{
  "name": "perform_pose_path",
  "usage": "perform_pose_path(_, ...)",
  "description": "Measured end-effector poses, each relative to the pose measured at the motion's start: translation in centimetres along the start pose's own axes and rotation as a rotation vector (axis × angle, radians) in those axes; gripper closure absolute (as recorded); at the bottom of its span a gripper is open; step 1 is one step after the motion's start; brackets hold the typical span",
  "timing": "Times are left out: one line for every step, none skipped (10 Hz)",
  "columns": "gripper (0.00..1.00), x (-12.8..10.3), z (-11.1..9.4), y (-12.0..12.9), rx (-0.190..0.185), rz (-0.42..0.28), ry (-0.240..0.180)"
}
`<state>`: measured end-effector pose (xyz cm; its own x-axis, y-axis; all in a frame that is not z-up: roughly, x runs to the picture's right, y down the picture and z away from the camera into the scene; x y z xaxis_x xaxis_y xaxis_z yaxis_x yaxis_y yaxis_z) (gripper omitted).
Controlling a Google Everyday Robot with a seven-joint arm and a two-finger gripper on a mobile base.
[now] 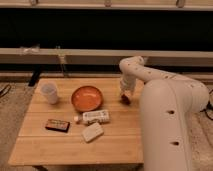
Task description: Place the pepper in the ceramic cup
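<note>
Gripper (126, 93) hung over the pepper (126, 99) at the orange bowl's (87, 98) 3 o'clock; I could not tell if it had a hold. The ceramic cup (49, 93) stood well apart at 9 o'clock, so I judged lift, carry and drop all remained.

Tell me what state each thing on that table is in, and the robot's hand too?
gripper: low over the table, at the pepper; hold not discernible.
pepper: right of the orange bowl, partly hidden under the gripper; resting or lifted, cannot tell.
orange bowl: upright, looks empty.
ceramic cup: upright, near the table's left edge.
dark box: lying flat.
white bottle: lying on its side.
pale block: lying flat.
</note>
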<state>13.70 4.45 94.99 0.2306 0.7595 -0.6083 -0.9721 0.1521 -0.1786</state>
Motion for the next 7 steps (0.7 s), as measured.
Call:
perform_pose_path(0.35,-0.2,1.0,-0.2,0.004,0.001,0.008)
perform_pose_path(0.37,-0.3,1.8,-0.1,0.010,0.003,0.017)
perform_pose_path(0.45,-0.4,2.2,0.0,0.017,0.008,0.022)
perform_pose_path(0.56,-0.4,2.3,-0.1,0.025,0.015,0.023)
perform_pose_path(0.67,-0.3,2.1,-0.2,0.034,0.021,0.024)
perform_pose_path(0.75,-0.3,1.7,-0.1,0.038,0.026,0.022)
perform_pose_path(0.82,-0.2,0.8,0.1,0.047,0.027,0.018)
